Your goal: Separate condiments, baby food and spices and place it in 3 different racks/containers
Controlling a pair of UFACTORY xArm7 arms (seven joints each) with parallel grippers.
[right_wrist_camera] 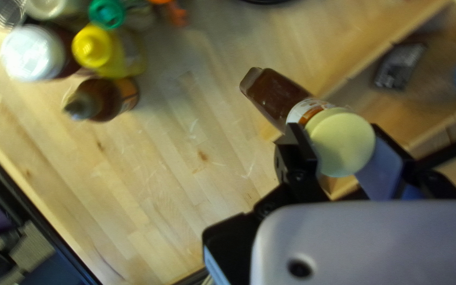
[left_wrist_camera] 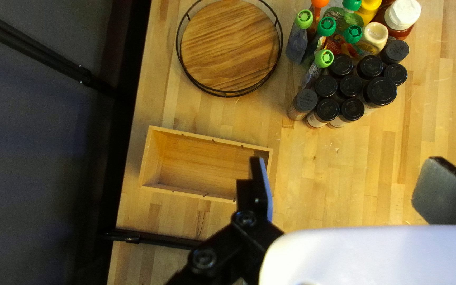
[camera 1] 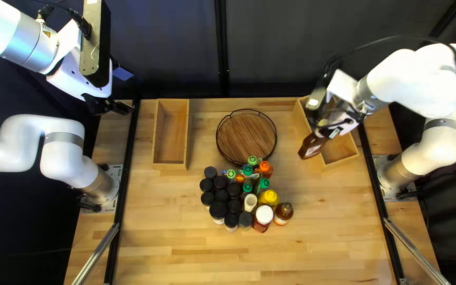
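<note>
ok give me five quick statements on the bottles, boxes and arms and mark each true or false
1. The right tool is shut on a brown bottle with a pale yellow lid. True.
2. The left tool is shut on a jar. False: the left tool is open, with nothing gripped.
3. In the top left view, the round tray stands between two wooden boxes. True.
4. The black-lidded jars are inside a box. False: the black-lidded jars stand bunched together on the table.
5. The white-lidded jar stands beside the yellow-capped bottle. True.
</note>
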